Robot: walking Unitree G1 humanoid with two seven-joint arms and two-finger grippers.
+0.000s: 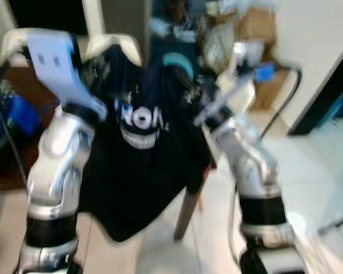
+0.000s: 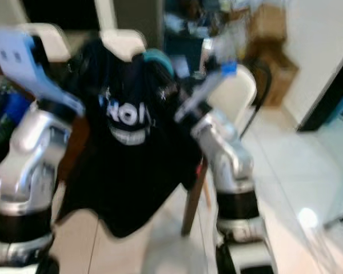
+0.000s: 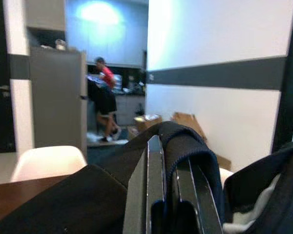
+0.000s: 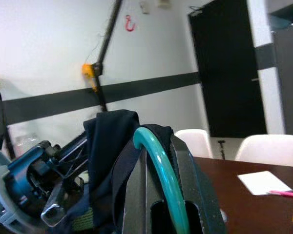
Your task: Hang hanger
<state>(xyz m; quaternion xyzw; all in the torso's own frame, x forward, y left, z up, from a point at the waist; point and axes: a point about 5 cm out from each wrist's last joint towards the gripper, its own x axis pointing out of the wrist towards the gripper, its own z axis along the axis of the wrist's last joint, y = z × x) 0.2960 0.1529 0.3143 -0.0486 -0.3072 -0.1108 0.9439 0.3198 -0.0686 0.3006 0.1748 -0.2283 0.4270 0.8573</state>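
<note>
holding a black t-shirt [image 1: 138,171] on a teal hanger [image 4: 162,170] between them, your two arms are raised in front of the robot's chest; both head views are blurred. your left gripper [image 3: 168,195] sits at the shirt's left shoulder: in the left wrist view its black fingers [image 3: 154,185] lie close together with a fold of the dark fabric draped over and pinched between them. your right gripper [image 4: 158,195] sits at the shirt's right shoulder: in the right wrist view its fingers [image 4: 136,190] are closed on the curved teal bar of the hanger, with black cloth bunched just beside it. the shirt hangs down between the arms, its white print [image 1: 140,125] facing the head camera and its hem above the pale tiled floor [image 1: 308,177]. behind the shirt stand white chairs [image 1: 123,45] and a dark brown table [image 4: 244,180]; a white sheet of paper [image 4: 262,182] lies on that table. cardboard boxes [image 1: 257,28] are stacked near the far white wall. a person [image 3: 105,100] in a red top stands well apart in the background room, seen in the left wrist view.
</note>
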